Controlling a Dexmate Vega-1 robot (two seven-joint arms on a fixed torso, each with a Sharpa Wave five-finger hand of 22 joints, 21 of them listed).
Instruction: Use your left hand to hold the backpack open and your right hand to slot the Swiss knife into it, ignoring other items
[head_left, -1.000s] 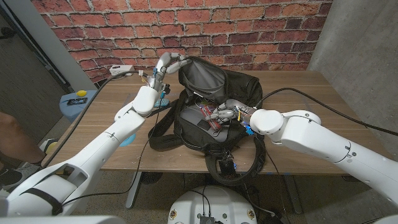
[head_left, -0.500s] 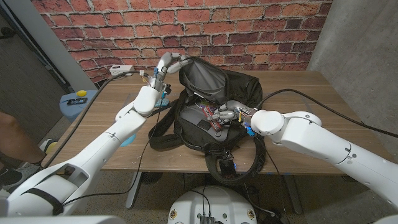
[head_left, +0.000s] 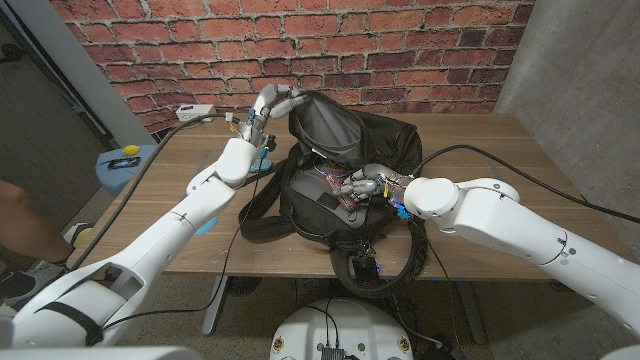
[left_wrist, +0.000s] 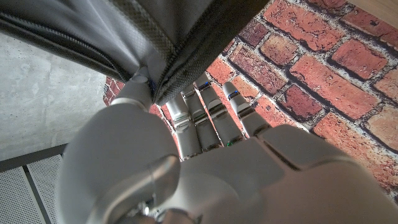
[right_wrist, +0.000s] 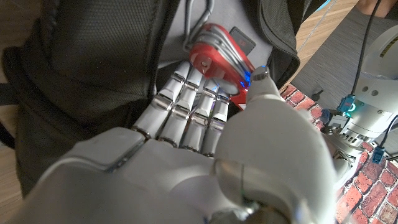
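Red Swiss knife (right_wrist: 221, 57), folded steel tools

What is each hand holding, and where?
Left hand grips the backpack by its opening's rim; right hand is letting go of the knife in the bag.

Head camera looks down over the table (head_left: 500, 140); both wrist cameras sit close, sharing the backpack (head_left: 345, 150).

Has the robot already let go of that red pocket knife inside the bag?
It is just letting go: the right hand is opening to release the red Swiss knife in the open backpack.
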